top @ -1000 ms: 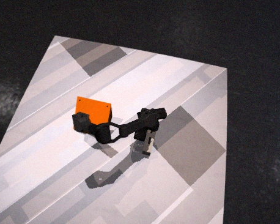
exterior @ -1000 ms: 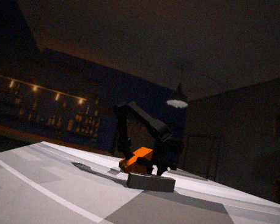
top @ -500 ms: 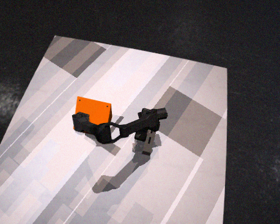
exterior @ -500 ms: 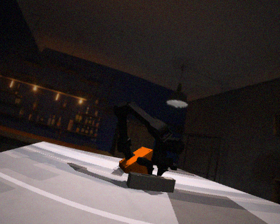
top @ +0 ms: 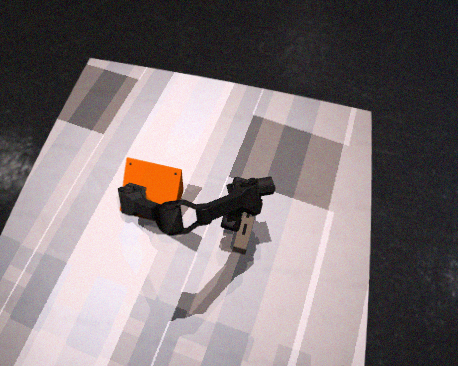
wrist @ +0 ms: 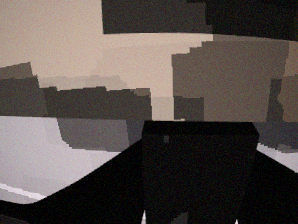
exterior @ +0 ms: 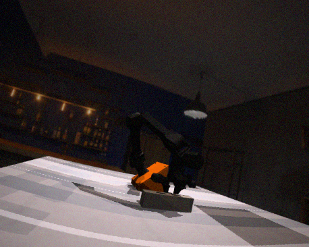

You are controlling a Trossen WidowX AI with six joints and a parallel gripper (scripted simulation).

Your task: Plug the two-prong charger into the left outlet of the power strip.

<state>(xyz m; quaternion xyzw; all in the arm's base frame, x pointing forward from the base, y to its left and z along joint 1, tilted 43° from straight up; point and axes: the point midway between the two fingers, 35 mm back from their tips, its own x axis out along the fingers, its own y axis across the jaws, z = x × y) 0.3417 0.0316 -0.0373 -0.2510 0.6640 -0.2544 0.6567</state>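
Note:
The power strip (top: 240, 243) (exterior: 166, 202) (wrist: 132, 62) is a long tan-grey block on the table. A dark slot shows on its top in the top view. My gripper (top: 237, 220) (exterior: 171, 189) is low at the strip, shut on the charger. The black charger (wrist: 200, 172) fills the lower middle of the wrist view between the dark fingers, its front edge against the tan of the strip. Its prongs do not show in any view. The left outlet is hidden or too dark to make out, so I cannot tell how the prongs sit in it.
An orange block (top: 154, 179) (exterior: 152, 180) stands on the table (top: 305, 260) (exterior: 74, 219) beside the arm's base. The arm (top: 217, 207) (exterior: 158, 129) reaches over from it. Broad patches of shade cross the table. The table's far edge lies beyond the arm in the top view.

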